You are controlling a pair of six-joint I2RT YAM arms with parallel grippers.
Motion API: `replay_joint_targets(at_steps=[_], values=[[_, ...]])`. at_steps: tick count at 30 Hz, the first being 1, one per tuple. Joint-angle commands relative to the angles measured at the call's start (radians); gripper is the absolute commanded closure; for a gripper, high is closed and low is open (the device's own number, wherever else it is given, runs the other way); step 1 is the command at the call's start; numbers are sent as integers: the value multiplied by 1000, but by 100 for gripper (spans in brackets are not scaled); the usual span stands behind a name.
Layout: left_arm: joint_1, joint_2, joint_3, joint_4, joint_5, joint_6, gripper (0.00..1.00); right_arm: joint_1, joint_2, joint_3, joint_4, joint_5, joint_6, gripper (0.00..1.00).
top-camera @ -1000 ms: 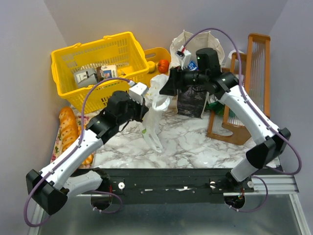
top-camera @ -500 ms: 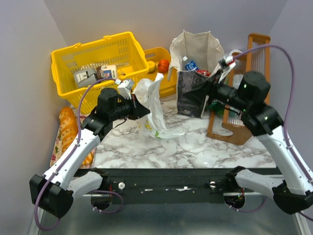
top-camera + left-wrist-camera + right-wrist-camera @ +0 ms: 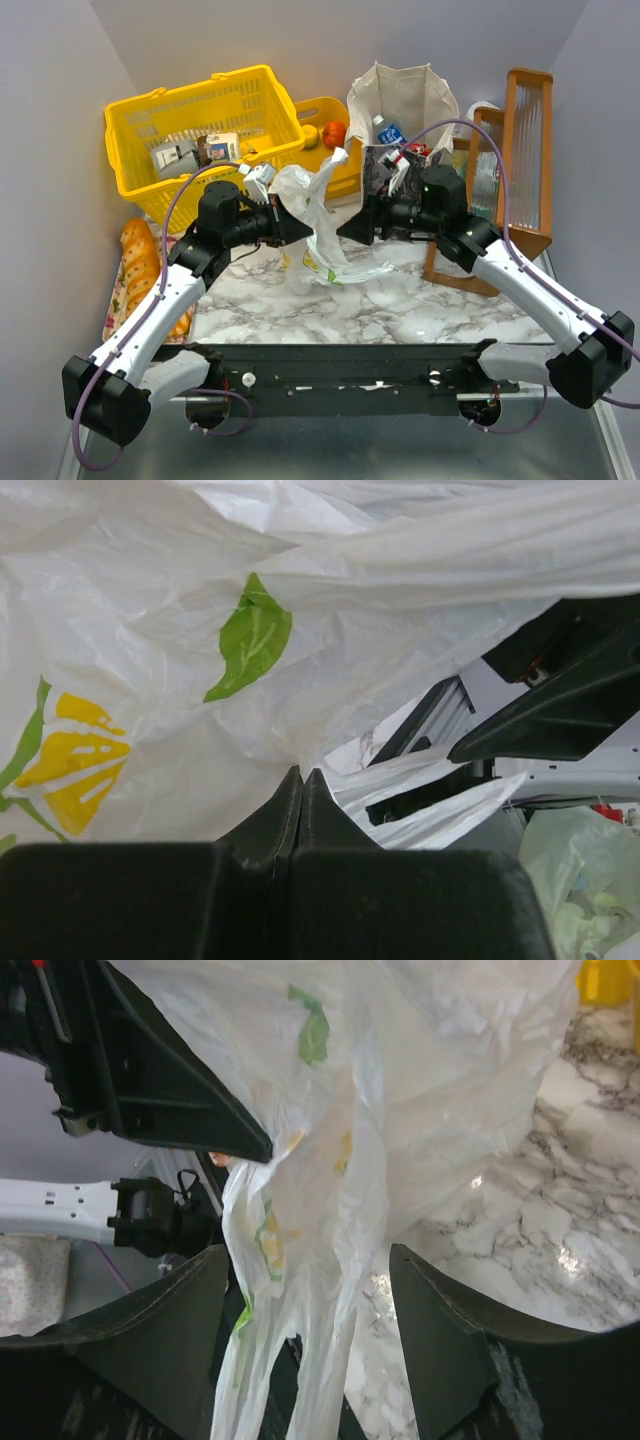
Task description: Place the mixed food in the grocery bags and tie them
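Plastic bag (image 3: 318, 215): thin, limp, slippery film, pinched in shut left jaws; right jaws set wide just short of hanging folds; bunched handle best gripped

White links (image 3: 150, 322), black joints (image 3: 222, 214), purple cables (image 3: 170, 225)

The right gripper (image 3: 348, 229) is now down from the tote (image 3: 400, 95) at the bag (image 3: 318, 205), jaws apart beside its hanging plastic. The bag's foot now lies spread rightward.
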Motion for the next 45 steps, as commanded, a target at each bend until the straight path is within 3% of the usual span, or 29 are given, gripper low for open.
replay_joint_targets(at_steps=[1,14,17,18,19,21,27,30,37,40,41,45], values=[[8,-19,0,-26,64,76,100,1,67,84,17,-13,-67,25],[13,-19,-29,40,121,93,100,58,260,62,112,-62,-78,27],[19,-26,-43,48,118,102,100,70,289,59,138,-43,-47,44],[31,-31,-46,48,116,107,100,72,292,51,137,-25,-23,66],[43,-34,-47,23,102,116,100,72,289,45,134,34,-9,80],[71,-40,-41,-36,60,168,100,72,259,22,88,126,14,99],[272,-34,-56,-218,-19,255,100,71,142,-8,-114,351,19,99],[289,-25,-44,-285,-82,292,100,71,98,-30,-191,401,11,99],[289,-16,-44,-278,-68,321,100,72,90,-50,-196,430,48,99],[289,-19,-41,-293,-109,375,62,70,85,-48,-179,475,92,99],[289,-19,-43,-302,-141,402,37,70,76,-50,-168,495,111,99],[290,-39,-36,-359,-287,429,7,72,51,-58,-130,538,162,99]])
